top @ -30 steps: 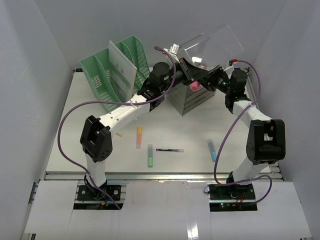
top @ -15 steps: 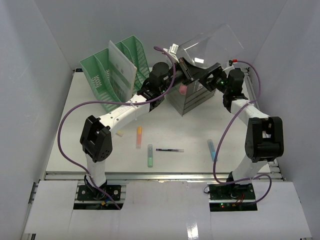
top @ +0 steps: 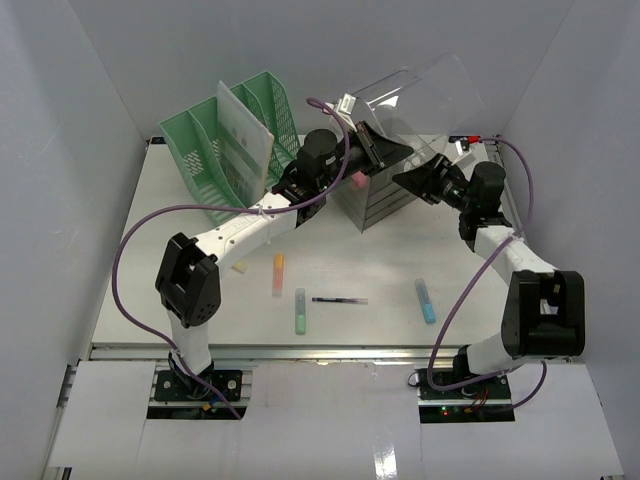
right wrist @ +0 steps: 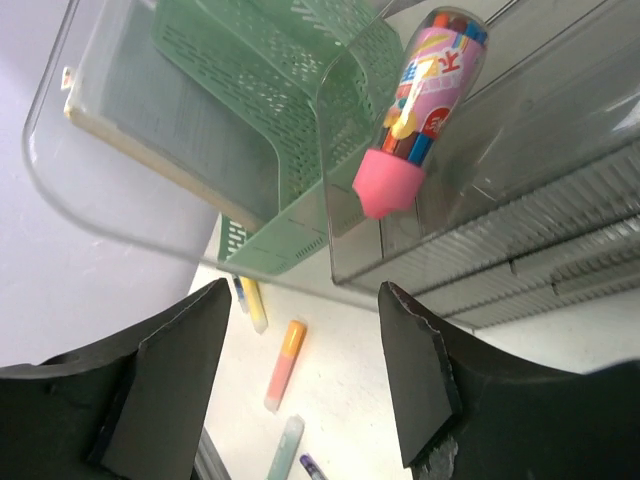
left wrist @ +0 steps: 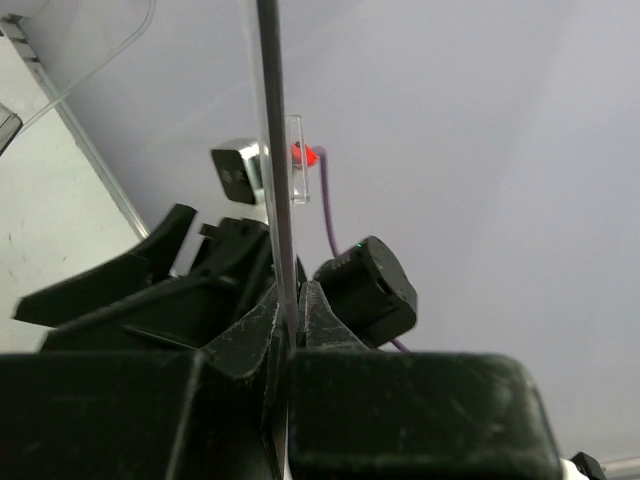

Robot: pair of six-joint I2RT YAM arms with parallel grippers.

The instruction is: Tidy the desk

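The white desk (top: 380,255) carries a clear plastic drawer box (top: 385,195) at the back. My left gripper (top: 388,150) is shut on the edge of the box's clear lid (top: 425,90) and holds it raised; the left wrist view shows the fingers (left wrist: 318,315) pinching the lid (left wrist: 272,120). My right gripper (top: 415,180) is open and empty, just right of the box. A pink-capped tube of coloured pens (right wrist: 420,105) lies in the box's top compartment, beyond the right gripper (right wrist: 300,300). It shows as a pink spot (top: 357,180) from above.
A green file rack (top: 225,150) with a white sheet (top: 245,135) stands back left. On the desk lie an orange highlighter (top: 278,273), a green one (top: 300,311), a dark pen (top: 339,300), a blue highlighter (top: 425,300) and a small yellow piece (top: 239,267). The front rail (top: 320,350) is silver.
My right gripper let go of the pink-capped tube inside the box and drew back to the right, open. The tube settled lower left in the box. The left gripper kept the lid raised.
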